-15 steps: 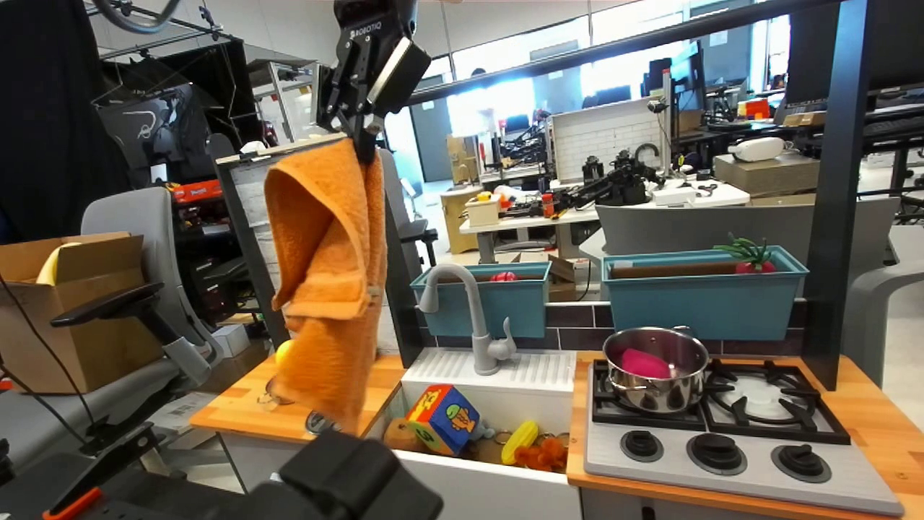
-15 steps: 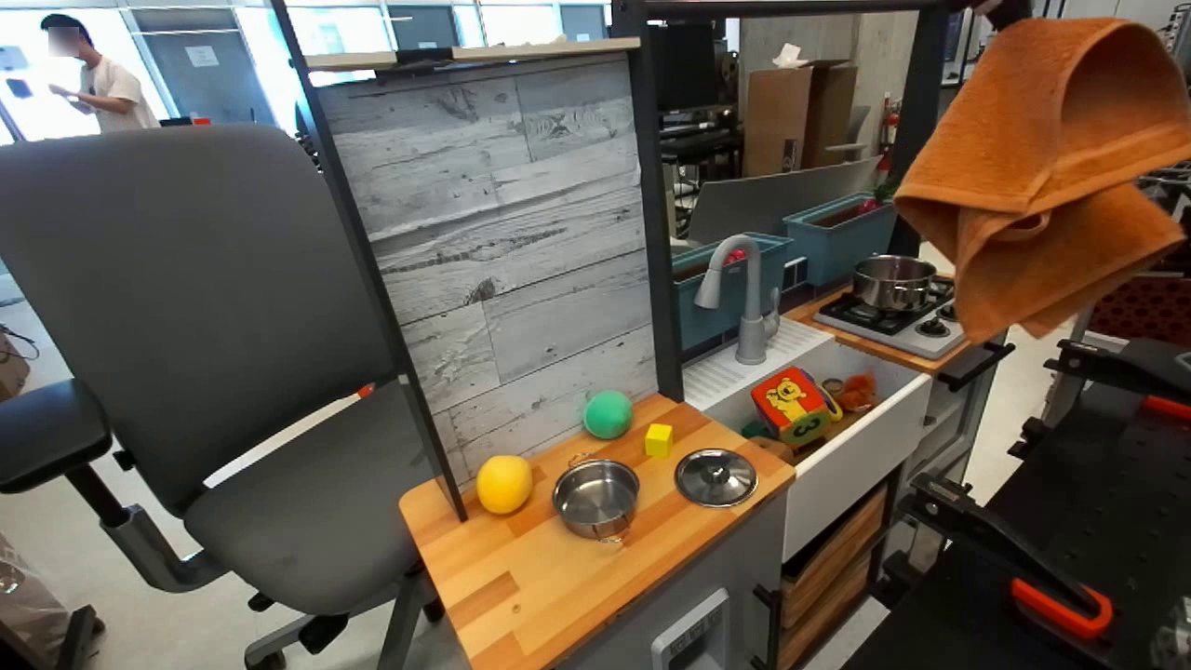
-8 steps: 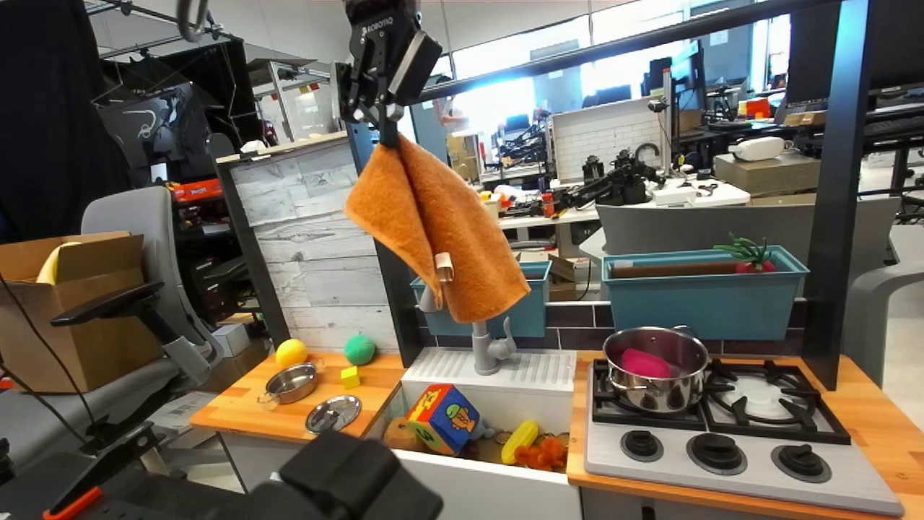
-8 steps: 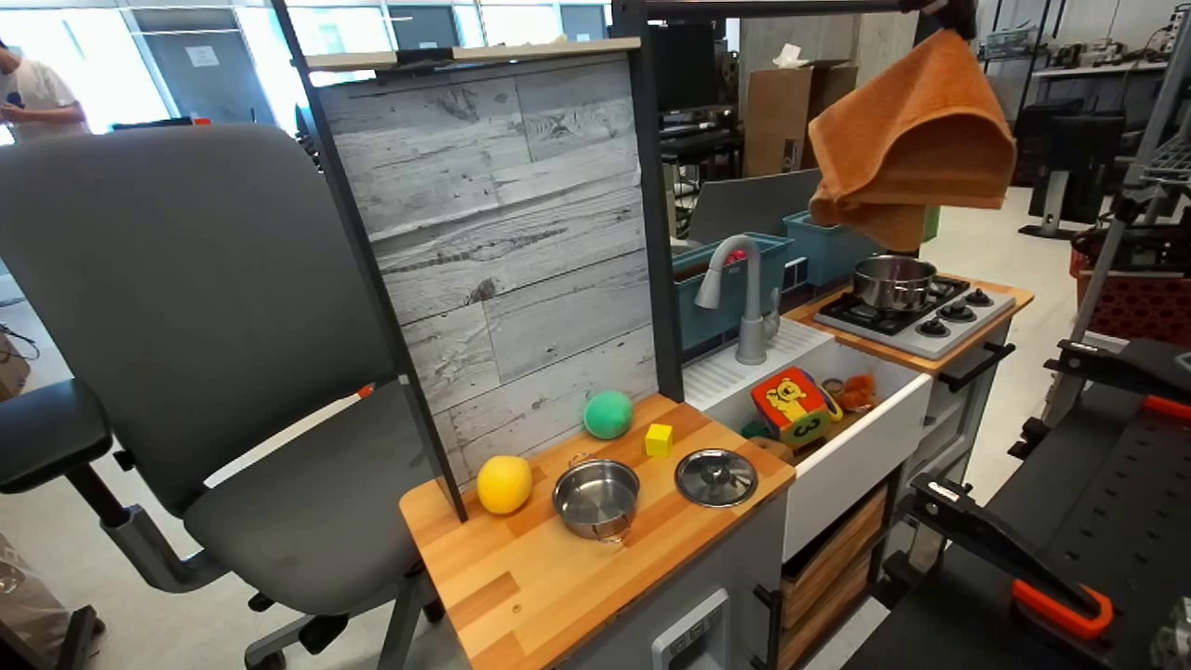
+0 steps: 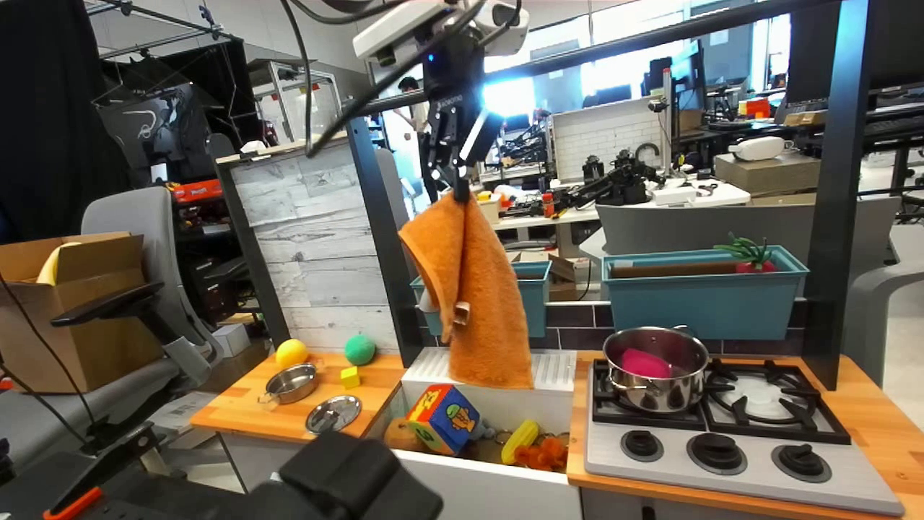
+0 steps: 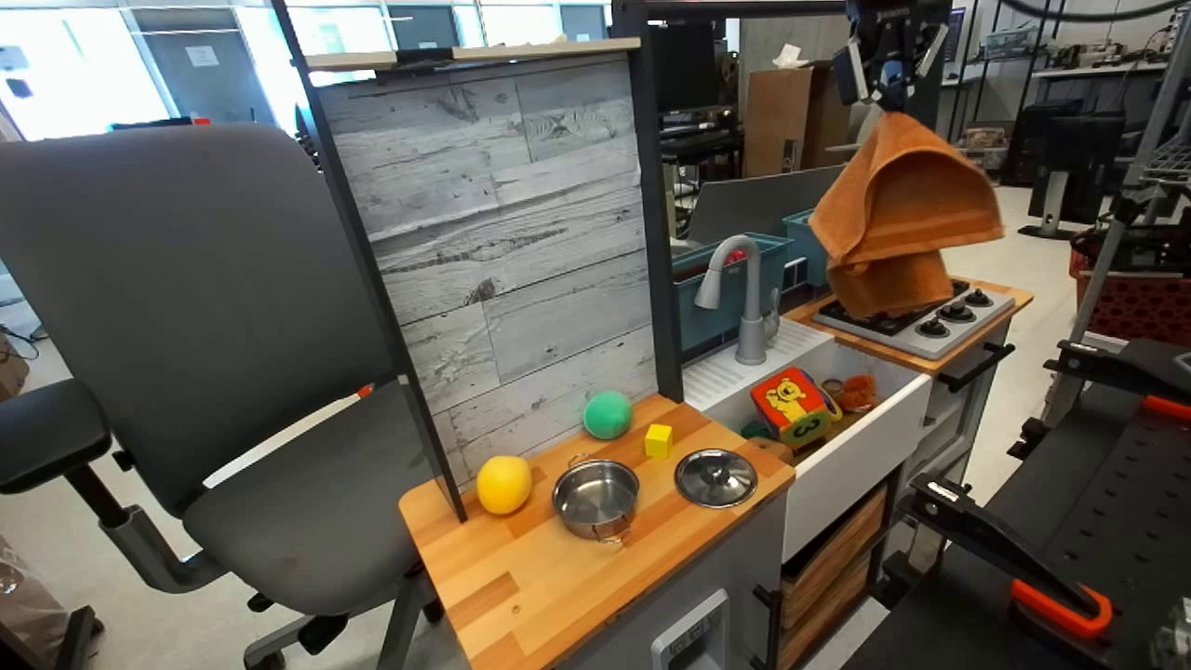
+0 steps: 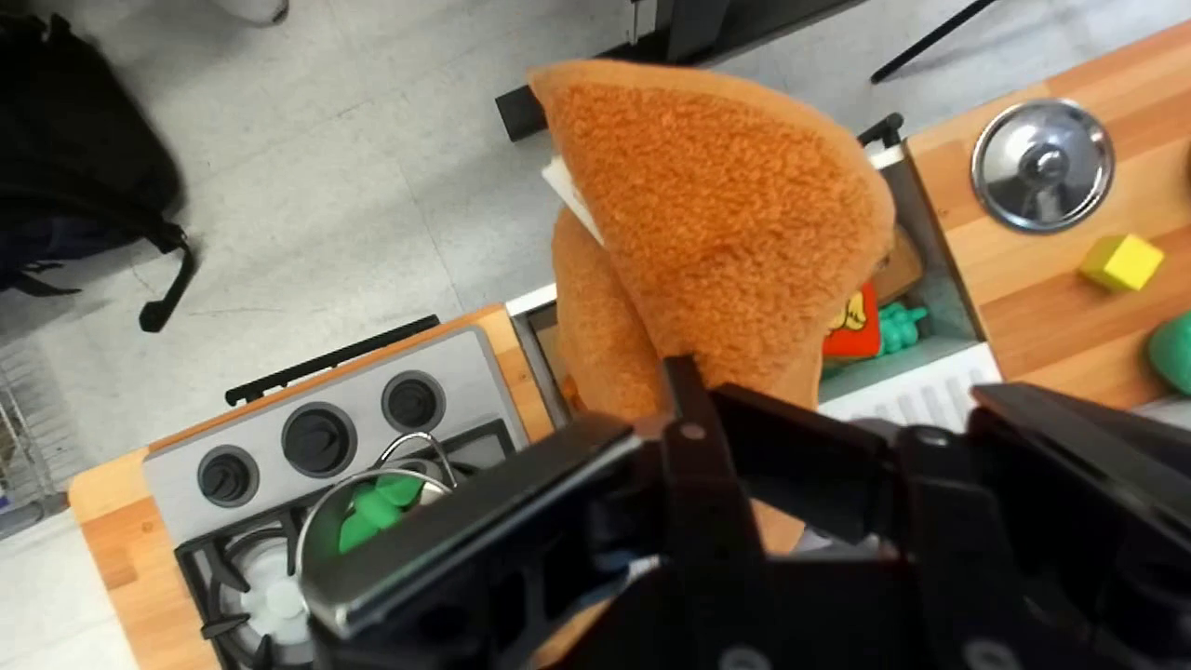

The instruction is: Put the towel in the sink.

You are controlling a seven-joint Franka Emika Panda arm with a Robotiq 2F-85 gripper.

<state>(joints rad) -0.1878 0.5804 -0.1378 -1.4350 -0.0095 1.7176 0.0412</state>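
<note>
My gripper (image 5: 460,191) is shut on a corner of the orange towel (image 5: 491,310) and holds it in the air. The towel hangs folded and loose. In an exterior view its lower edge overlaps the drainboard at the back of the white sink (image 5: 498,487). Both also show in an exterior view, the gripper (image 6: 891,100) and towel (image 6: 907,214) high above the counter, and the sink's front wall (image 6: 861,456). In the wrist view the towel (image 7: 735,214) below the fingertips (image 7: 693,372) covers much of the basin. The grey faucet (image 6: 751,307) is mostly hidden behind the towel in an exterior view.
The basin holds a colourful toy cube (image 5: 444,419), a yellow toy (image 5: 521,440) and an orange toy (image 5: 545,455). A stove (image 5: 722,440) with a steel pot (image 5: 653,386) stands beside it. Teal bins (image 5: 700,296) are behind. A pan (image 6: 595,498) and lid (image 6: 715,477) lie on the counter.
The gripper has carried the towel sideways towards the sink and come lower in the last half second. The towel swung along and now hangs straighter. The sink's contents have not moved.
</note>
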